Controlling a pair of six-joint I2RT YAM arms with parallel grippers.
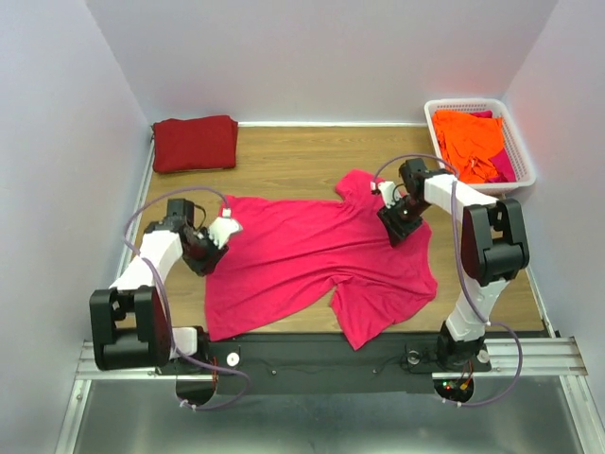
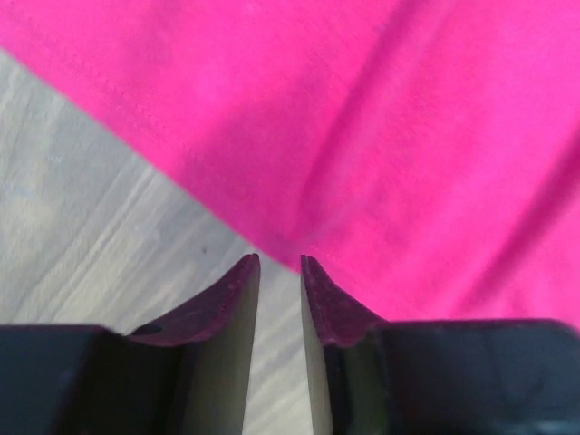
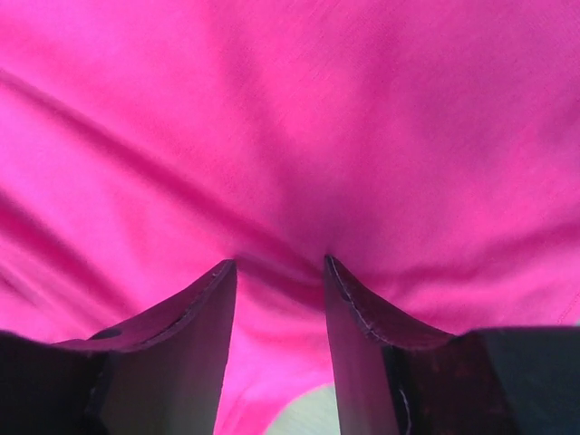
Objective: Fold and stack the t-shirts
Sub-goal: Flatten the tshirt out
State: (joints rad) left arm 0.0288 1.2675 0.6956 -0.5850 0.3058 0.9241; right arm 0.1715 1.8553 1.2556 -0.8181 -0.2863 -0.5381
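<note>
A bright pink-red t-shirt (image 1: 312,260) lies spread flat on the wooden table. My left gripper (image 1: 205,259) sits at its left edge. In the left wrist view the jaws (image 2: 280,261) stand a narrow gap apart, with bare wood between them and the shirt's hem (image 2: 227,217) right at the tips. My right gripper (image 1: 396,236) is down on the shirt's right side near the sleeve. Its jaws (image 3: 279,263) are open, with pink cloth (image 3: 290,136) puckered between the fingertips. A folded dark maroon-red shirt (image 1: 195,142) lies at the back left. Orange shirts (image 1: 470,142) fill the basket.
A white latticed plastic basket (image 1: 522,156) stands at the back right, close behind my right arm. Grey walls enclose the table on three sides. Bare wood (image 1: 284,156) shows between the maroon shirt and the basket.
</note>
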